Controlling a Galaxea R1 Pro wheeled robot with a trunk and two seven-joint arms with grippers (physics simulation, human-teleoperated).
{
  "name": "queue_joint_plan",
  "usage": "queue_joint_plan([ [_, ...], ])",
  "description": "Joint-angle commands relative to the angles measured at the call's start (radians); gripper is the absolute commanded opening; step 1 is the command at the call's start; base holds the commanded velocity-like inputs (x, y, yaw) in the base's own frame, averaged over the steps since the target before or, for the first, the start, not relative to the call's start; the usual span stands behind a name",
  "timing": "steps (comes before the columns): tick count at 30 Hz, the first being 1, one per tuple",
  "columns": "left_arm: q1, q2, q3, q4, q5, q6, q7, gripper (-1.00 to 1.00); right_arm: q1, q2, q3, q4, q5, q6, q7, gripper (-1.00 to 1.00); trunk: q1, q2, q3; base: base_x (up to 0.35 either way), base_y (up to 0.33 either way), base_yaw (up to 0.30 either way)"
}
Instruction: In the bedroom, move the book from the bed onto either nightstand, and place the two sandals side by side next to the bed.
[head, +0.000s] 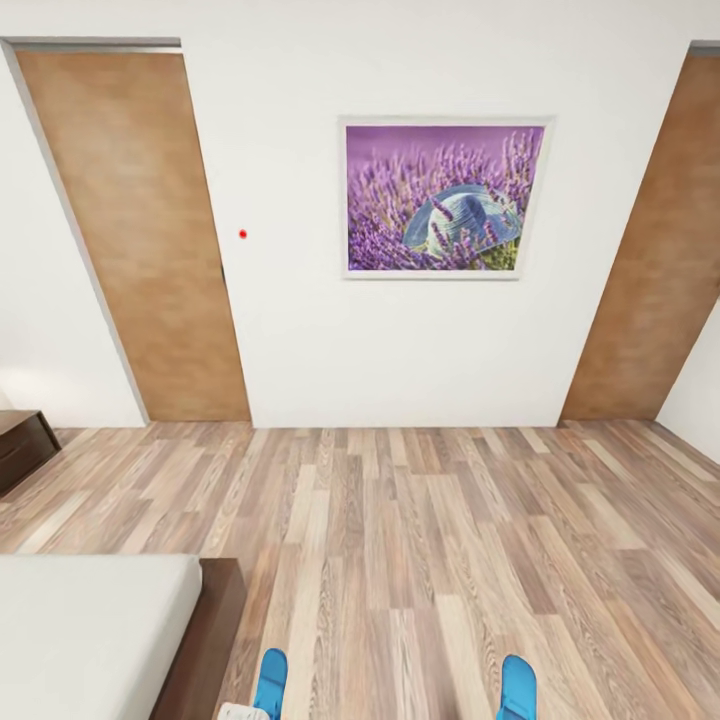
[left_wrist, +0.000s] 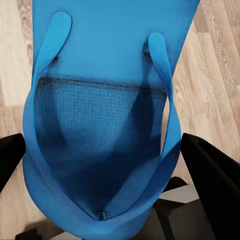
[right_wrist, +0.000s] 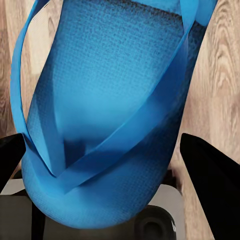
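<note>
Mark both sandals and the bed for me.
Left sandal (head: 270, 682), head view, on its sole.
Right sandal (head: 517, 690), head view, on its sole.
Bed (head: 90, 630), head view, on the grey mattress top.

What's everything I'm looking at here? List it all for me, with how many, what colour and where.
Sandals: 2, bright blue; left sandal near the bed's corner, right sandal apart from it, both at the head view's lower edge; each also fills its wrist view close up between dark fingers.
Bed: 1, dark-brown frame, light-grey mattress, lower left.
Nightstand: 1, dark brown, left edge by the wall.
Doors: 2, brown wood; left door, right door.
Picture: 1, purple flowers, white frame, on the wall between the doors.
Red dot: 1, on the white wall.
Floor: wood planks.
Left gripper: black fingers either side of the left sandal.
Right gripper: black fingers either side of the right sandal.
</note>
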Motion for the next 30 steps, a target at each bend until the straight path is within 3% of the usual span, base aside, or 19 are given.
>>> queue_joint_plan([
  [1, -0.001, 0.000, 0.009, 0.001, -0.010, -0.005, -0.002, -1.00, -0.001, 0.000, 0.007, 0.000, -0.010, -0.001, 0.004, -1.00, 0.001, -0.002, -0.002, 0.335, 0.000, 0.000],
  [30, -0.001, -0.001, 0.009, 0.001, -0.009, -0.005, -0.002, -1.00, -0.001, -0.001, 0.007, 0.000, -0.011, -0.003, 0.004, -1.00, 0.001, -0.002, -0.002, 0.335, -0.014, 0.000],
])
